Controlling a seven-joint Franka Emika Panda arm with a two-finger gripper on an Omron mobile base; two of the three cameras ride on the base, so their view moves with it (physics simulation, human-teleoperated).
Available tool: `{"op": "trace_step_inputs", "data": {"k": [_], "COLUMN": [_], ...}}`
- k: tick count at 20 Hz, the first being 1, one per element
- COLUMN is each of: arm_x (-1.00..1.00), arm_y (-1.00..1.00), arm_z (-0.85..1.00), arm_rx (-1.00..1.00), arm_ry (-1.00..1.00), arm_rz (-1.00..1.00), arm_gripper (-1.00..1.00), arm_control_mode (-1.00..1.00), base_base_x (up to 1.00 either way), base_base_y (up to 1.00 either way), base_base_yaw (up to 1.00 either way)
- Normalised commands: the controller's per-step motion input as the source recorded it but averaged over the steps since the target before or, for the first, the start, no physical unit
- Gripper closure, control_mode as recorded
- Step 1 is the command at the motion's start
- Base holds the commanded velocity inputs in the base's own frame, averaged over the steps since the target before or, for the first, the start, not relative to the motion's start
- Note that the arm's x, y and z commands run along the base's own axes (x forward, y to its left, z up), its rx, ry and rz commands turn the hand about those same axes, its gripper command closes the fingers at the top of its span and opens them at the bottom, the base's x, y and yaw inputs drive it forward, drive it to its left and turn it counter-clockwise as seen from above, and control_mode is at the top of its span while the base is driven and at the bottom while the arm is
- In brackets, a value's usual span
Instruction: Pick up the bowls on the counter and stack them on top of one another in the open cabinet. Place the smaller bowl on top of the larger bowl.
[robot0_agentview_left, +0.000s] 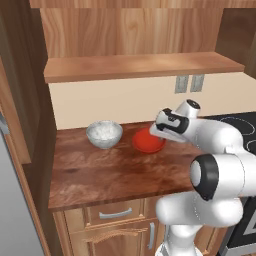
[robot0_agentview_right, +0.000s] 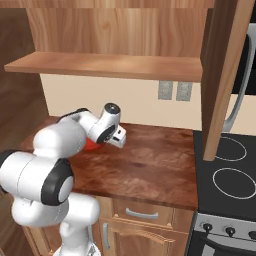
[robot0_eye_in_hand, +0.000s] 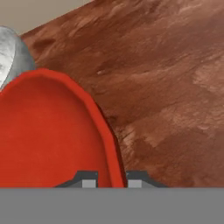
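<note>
Left base view tells me how little of the job is done: both bowls sit on the desk (robot0_agentview_left: 100, 172), and the open cabinet (robot0_agentview_left: 135, 67) above holds nothing on the shelf board that I can see. The larger bowl (robot0_agentview_left: 104, 133), mottled grey-white, stands upright near the back wall, untouched, with the smaller bowl (robot0_agentview_left: 148, 140) just beside it toward the stovetop (robot0_agentview_left: 235, 122). I have the claw (robot0_agentview_left: 159, 131) down at the red bowl's rim on the stove side. From the hand view, the two fingertips (robot0_eye_in_hand: 89, 180) straddle the red rim, one inside the bowl and one outside, so I judge the claw open around the rim and not yet clamped; I cannot tell whether the pads touch it. The red bowl rests flat with its mouth facing straight up; being round it has no long axis in plan, and its only axis runs vertical. The grey bowl shows at the upper left corner of the hand view, also mouth up. By my reckoning everything remains: the grey bowl ought to reach the shelf first, then red on top
</note>
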Motion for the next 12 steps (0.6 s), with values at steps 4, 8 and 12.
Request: {"op": "trace_step_inputs", "data": {"k": [4,8,12], "arm_x": [-0.11,-0.03,0.0], "arm_y": [0.0,0.08,0.27], "arm_z": [0.53,0.3,0.09], "arm_rx": [0.18,0.18,0.15], "arm_ry": [0.0,0.0,-0.01], "arm_rz": [-0.06,-0.1,-0.13], "arm_gripper": [1.0,1.0,1.0], "arm_control_mode": [-1.0,-1.0,-1.0], "base_base_x": [0.0,0.0,0.0], "base_base_y": [0.0,0.0,0.0], "base_base_yaw": [0.0,0.0,0.0]}}
